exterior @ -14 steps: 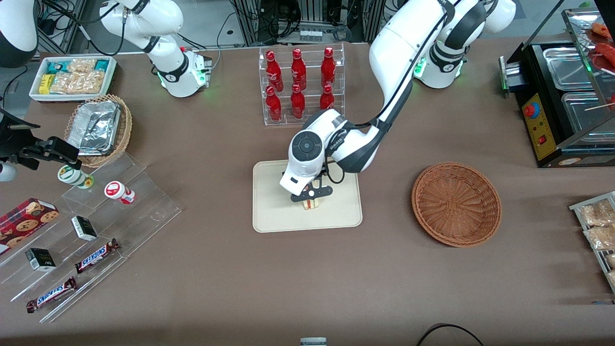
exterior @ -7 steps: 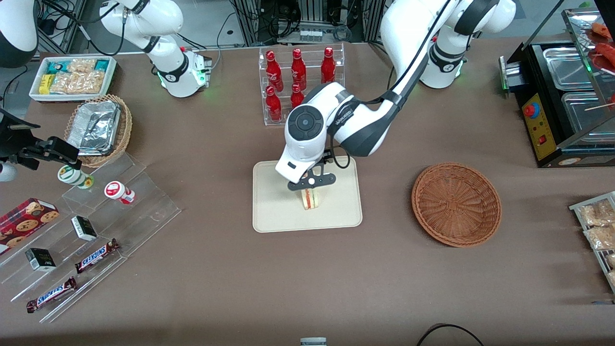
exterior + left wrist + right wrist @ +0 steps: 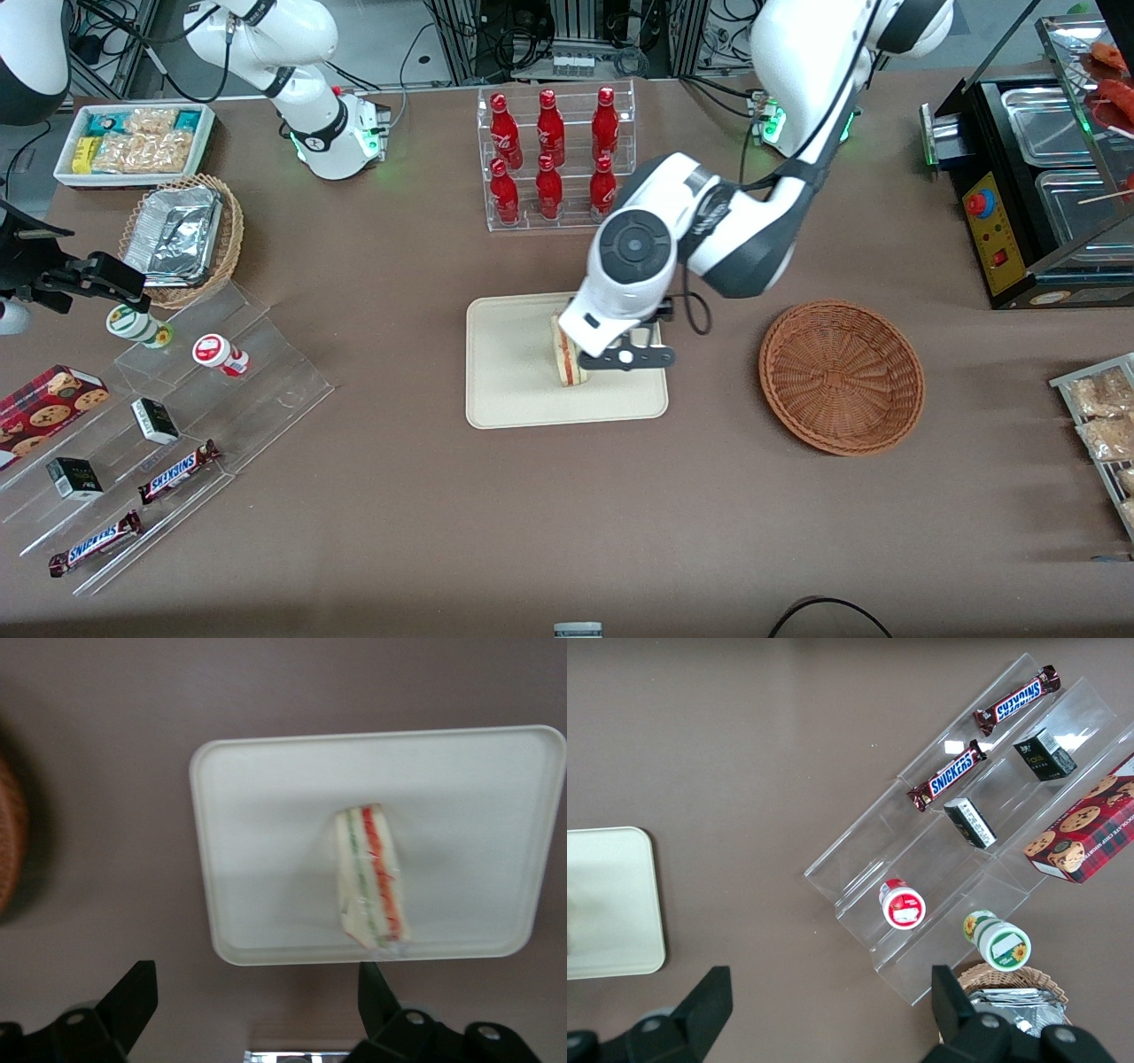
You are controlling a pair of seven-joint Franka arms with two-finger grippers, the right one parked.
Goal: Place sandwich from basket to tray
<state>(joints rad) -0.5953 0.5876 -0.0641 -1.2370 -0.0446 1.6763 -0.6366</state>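
The sandwich [image 3: 568, 360] [image 3: 372, 875], a pale bread wedge with red and green filling layers, lies on the cream tray [image 3: 514, 390] [image 3: 266, 815]. My left gripper [image 3: 631, 351] [image 3: 252, 1003] hangs open above the tray's edge nearest the basket, beside the sandwich and apart from it, with nothing between its fingers. The reddish-brown wicker basket [image 3: 841, 376] stands on the table toward the working arm's end and holds nothing; a sliver of the basket [image 3: 11, 846] shows in the left wrist view.
A clear rack of red bottles [image 3: 554, 155] stands farther from the front camera than the tray. Acrylic steps with snack bars [image 3: 177, 470] and a tan basket of foil trays [image 3: 182, 235] lie toward the parked arm's end. A black food warmer [image 3: 1036, 177] sits toward the working arm's end.
The gripper let go of the sandwich, rose, and moved toward the basket. The sandwich stays on the tray.
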